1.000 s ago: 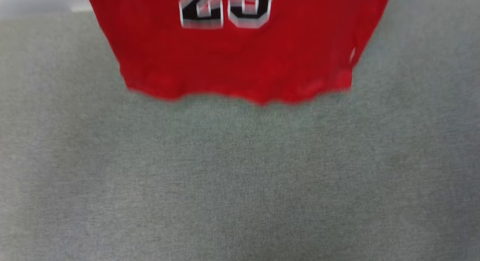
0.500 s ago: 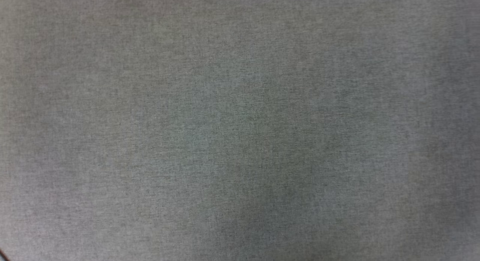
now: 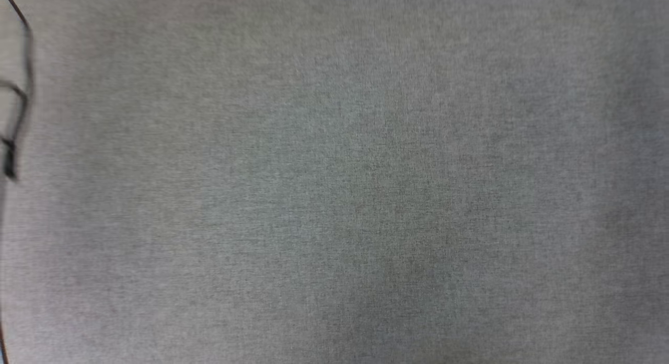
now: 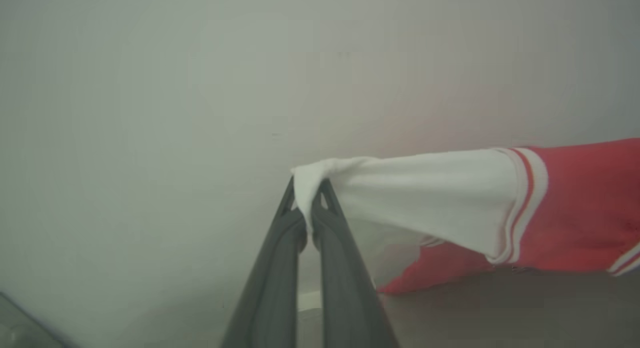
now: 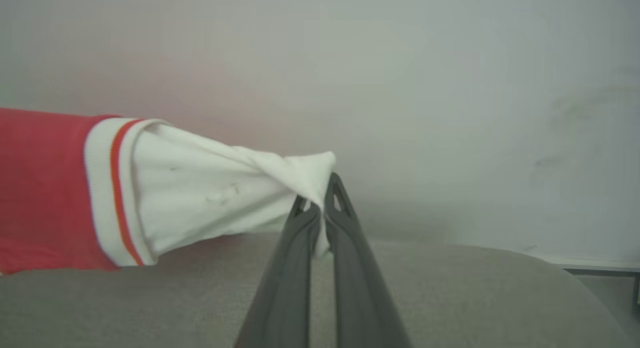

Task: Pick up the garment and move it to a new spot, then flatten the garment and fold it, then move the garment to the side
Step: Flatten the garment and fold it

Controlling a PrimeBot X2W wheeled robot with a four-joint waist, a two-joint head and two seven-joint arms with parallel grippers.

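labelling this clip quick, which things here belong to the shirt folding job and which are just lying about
Part of the job:
- shirt
- left claw, shut on the shirt
- right claw, shut on the shirt

Just there:
- black cable
- grey surface
- pale wall

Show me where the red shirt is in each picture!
Head view: faces the grey cloth surface.
Left wrist view: shirt at right, white sleeve pinched in the left hand.
Right wrist view: shirt at left, other sleeve pinched in the right hand.
Shared landmark: that surface, also below the shirt in right wrist view.
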